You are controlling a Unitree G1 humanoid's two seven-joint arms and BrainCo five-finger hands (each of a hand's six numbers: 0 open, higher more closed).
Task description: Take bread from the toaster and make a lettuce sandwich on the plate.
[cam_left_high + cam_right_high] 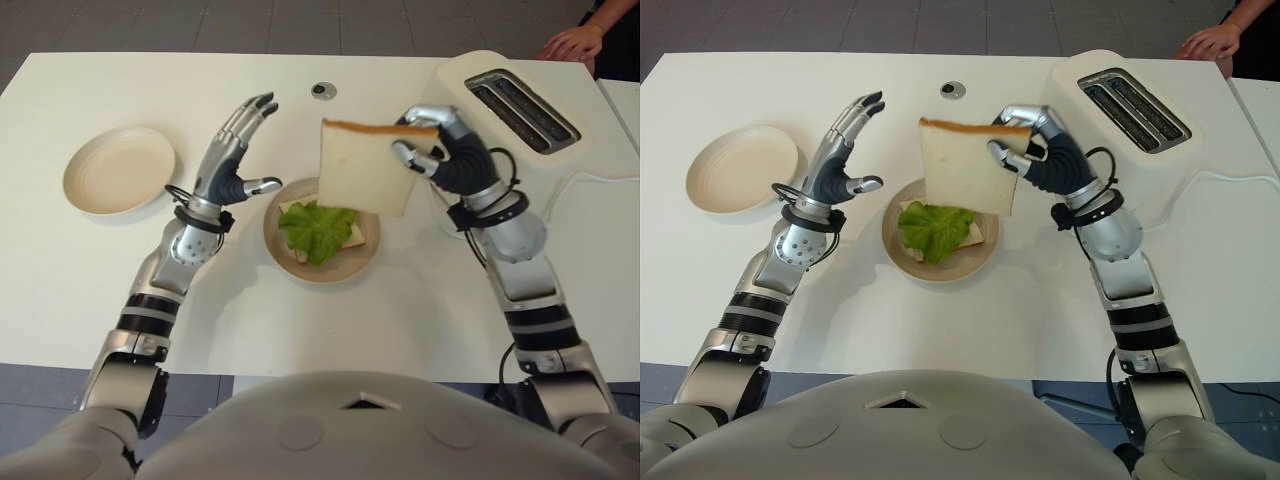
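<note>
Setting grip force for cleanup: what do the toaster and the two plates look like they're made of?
Toaster: probably a matte cream plastic shell, evenly coloured and without glare, with a shinier, metal-looking panel around the slots. Sandwich plate and empty plate: matte beige with thick rounded rims; ceramic or melamine, the look leaves it open.

White table (60, 290) on a grey tiled floor (200, 25)

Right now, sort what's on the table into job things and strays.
Job: bread slice in the right hand; toaster; plate holding bottom slice and lettuce.
Strays: cream dish at left; small round disc near the far edge.
</note>
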